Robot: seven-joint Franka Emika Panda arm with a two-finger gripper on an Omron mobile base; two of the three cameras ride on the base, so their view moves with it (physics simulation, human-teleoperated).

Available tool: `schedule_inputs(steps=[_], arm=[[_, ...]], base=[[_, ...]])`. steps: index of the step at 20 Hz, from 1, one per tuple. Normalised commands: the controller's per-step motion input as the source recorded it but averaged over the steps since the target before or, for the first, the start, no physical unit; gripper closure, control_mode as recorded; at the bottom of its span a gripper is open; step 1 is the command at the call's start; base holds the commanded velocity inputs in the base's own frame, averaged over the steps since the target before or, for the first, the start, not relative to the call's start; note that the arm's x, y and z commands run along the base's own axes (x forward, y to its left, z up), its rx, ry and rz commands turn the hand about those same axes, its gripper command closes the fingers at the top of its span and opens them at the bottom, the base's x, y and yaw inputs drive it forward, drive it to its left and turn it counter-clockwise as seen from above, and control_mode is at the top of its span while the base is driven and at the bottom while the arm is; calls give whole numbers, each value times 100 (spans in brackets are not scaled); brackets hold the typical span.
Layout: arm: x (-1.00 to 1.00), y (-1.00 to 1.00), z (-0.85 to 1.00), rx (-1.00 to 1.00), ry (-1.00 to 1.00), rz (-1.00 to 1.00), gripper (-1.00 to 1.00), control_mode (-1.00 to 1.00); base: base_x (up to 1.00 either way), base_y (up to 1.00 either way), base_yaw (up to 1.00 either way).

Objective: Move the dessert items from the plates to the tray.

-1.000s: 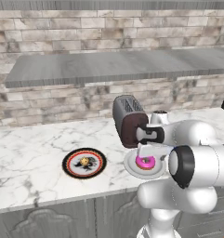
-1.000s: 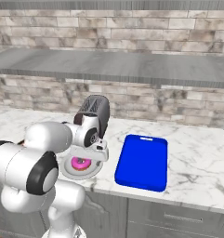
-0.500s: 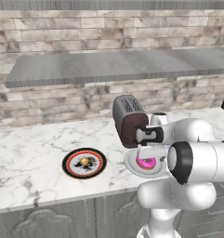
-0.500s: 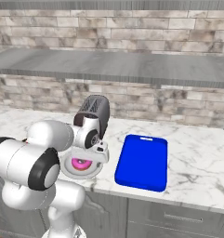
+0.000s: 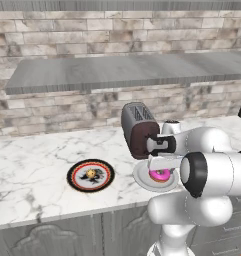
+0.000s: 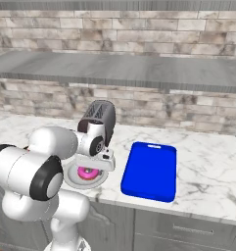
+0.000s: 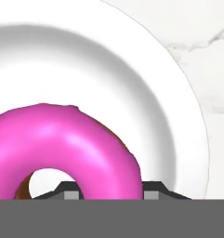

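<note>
A pink-iced doughnut [image 7: 62,144] lies on the plain pale plate [image 7: 132,69], also seen as the doughnut [image 5: 160,174] on the plate [image 5: 140,176] just in front of the toaster. My gripper [image 7: 109,193] is closed on it, one finger tip in the ring's hole and the other outside its right edge. From the base views the gripper [image 5: 160,167] [image 6: 93,166] points straight down at the doughnut [image 6: 86,173]. The small yellow-brown pastry [image 5: 92,173] rests on the black-rimmed patterned plate [image 5: 72,176] to the left. The blue tray [image 6: 150,170] lies to the right.
A brown toaster [image 5: 137,127] [image 6: 100,115] stands directly behind the pale plate [image 6: 73,180], close to my wrist. The marble counter's front edge [image 5: 67,212] runs just below both plates. A stone wall and a grey shelf are behind.
The hand has sunk slightly toward the doughnut on the pale plate. The doughnut has shifted slightly to the right on its plate; plates and tray have not moved.
</note>
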Motion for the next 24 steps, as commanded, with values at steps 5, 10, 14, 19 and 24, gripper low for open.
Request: schedule_inputs(steps=[5, 10, 14, 19, 24], arm=[[0, -1, 6, 0, 0, 0, 100, -100], [0, -10, 38, 0, 0, 0, 100, -100], [0, -31, 43, 0, 0, 0, 100, -100], [-1, -55, 32, 0, 0, 0, 100, -100], [-3, -61, 26, 0, 0, 0, 100, -100]], base=[[0, 0, 0], [0, 0, 0], [0, 0, 0], [0, 0, 0], [0, 0, 0]])
